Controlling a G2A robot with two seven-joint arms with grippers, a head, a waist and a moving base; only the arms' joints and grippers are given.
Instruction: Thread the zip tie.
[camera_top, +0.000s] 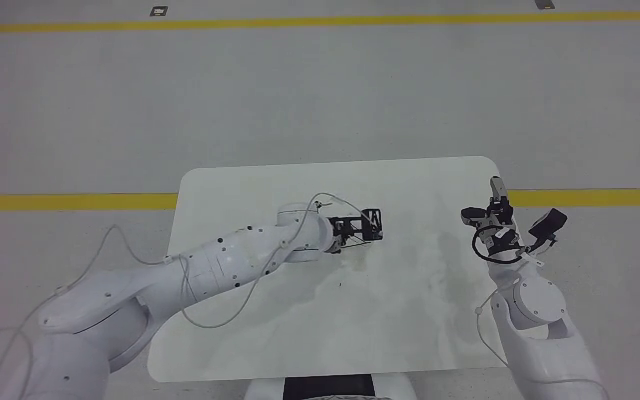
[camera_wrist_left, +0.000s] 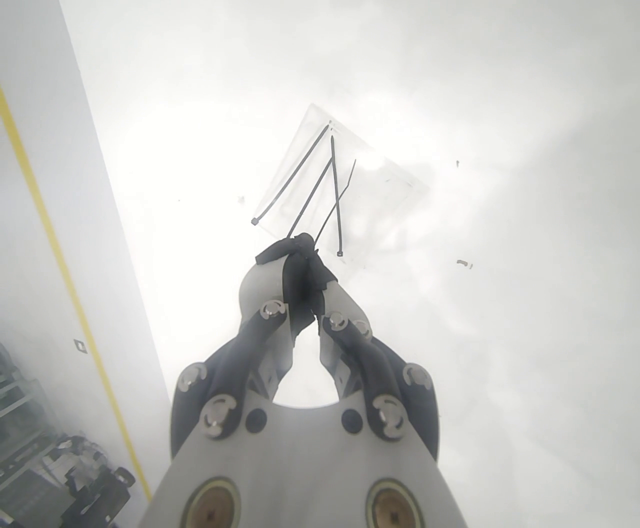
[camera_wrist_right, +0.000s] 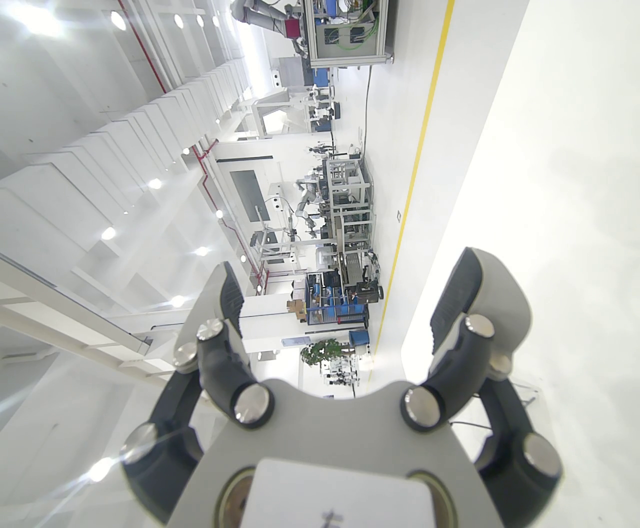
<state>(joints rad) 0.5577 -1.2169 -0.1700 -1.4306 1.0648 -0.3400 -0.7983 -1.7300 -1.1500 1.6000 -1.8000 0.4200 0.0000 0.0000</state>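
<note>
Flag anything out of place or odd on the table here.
Little stands out. Small scraps lie loose on the table beside the clear tray, like stray debris. The loose zip ties on the tray lie splayed, not parallel. The left claw is shut on a held zip tie.

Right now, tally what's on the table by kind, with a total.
clear sheet: 1
zip-tie strands, black: 4 (two lie loose on the clear sheet, two run into the shut left gripper; whether those two are one tie, cannot tell)
Total: 5
</note>
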